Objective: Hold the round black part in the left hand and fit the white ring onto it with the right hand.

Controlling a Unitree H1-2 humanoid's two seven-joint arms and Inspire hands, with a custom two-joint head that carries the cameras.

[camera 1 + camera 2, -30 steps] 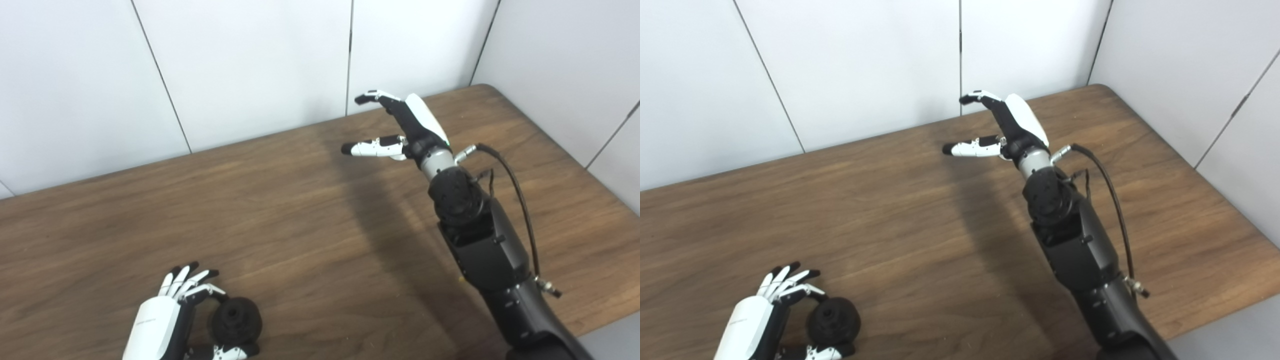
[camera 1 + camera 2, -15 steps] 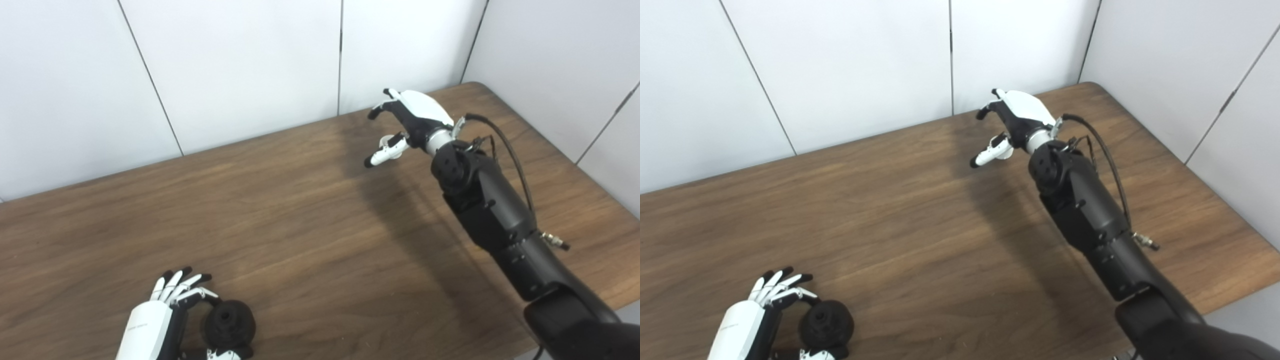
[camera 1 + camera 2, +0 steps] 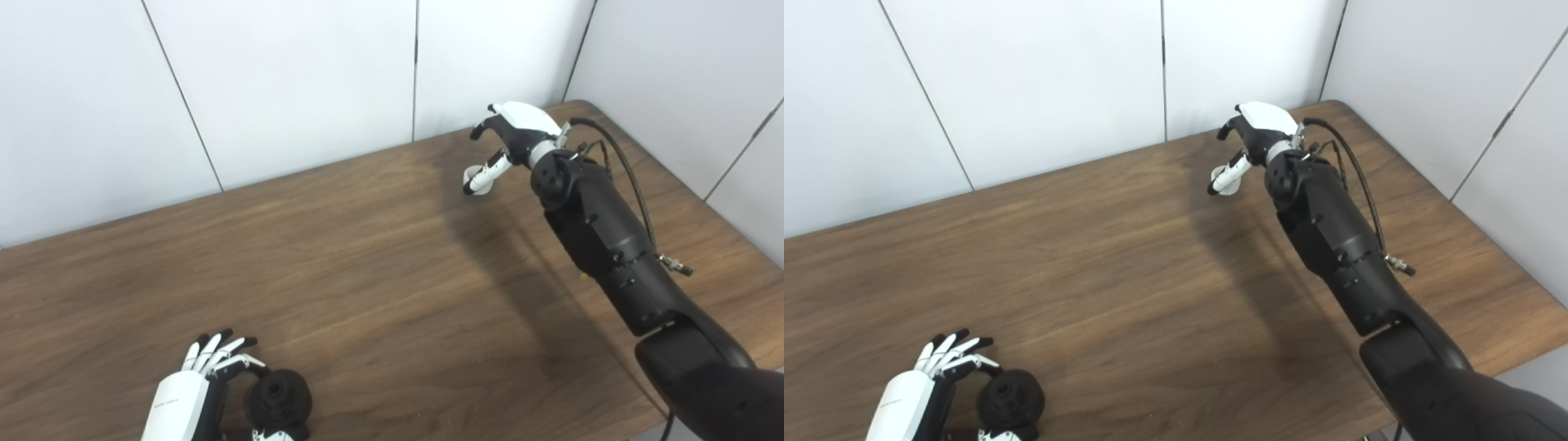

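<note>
I'm cupping the round black part [image 3: 278, 398] in my left hand [image 3: 184, 407] at the near desk [image 3: 367, 275] edge. My right hand [image 3: 511, 131] is reaching far across, fingers curled, thumb touching the white ring [image 3: 476, 182] lying flat below it.

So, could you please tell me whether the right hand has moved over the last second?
Yes. The right hand has swung toward the table's far right corner and dropped to the white ring.
</note>
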